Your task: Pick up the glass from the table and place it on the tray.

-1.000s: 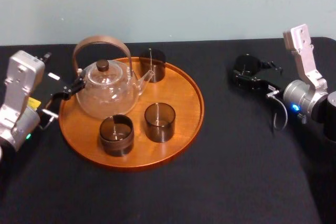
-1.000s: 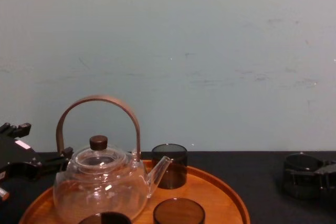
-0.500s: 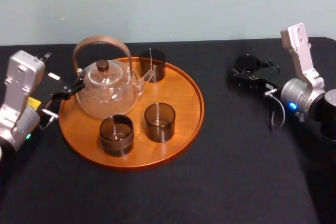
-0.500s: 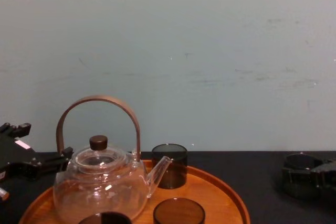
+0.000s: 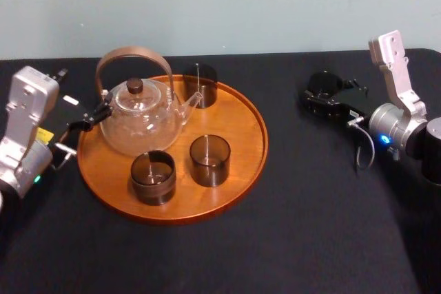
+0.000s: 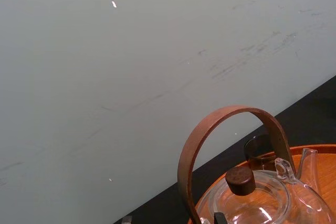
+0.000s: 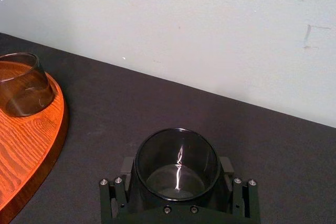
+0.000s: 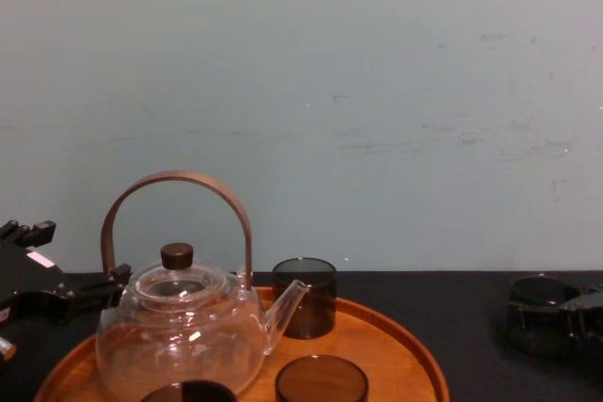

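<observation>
Jaws of our right gripper (image 5: 319, 93) stand open on both sides of the glass (image 7: 177, 157) across its round wall, ready for a hold we judge is meant to keep it level when lifted. It stands upright on the table (image 5: 310, 191), mouth up, long axis vertical, well right of the tray (image 5: 242, 144). Our left gripper (image 5: 84, 123) sits parked by the tray's left rim.
</observation>
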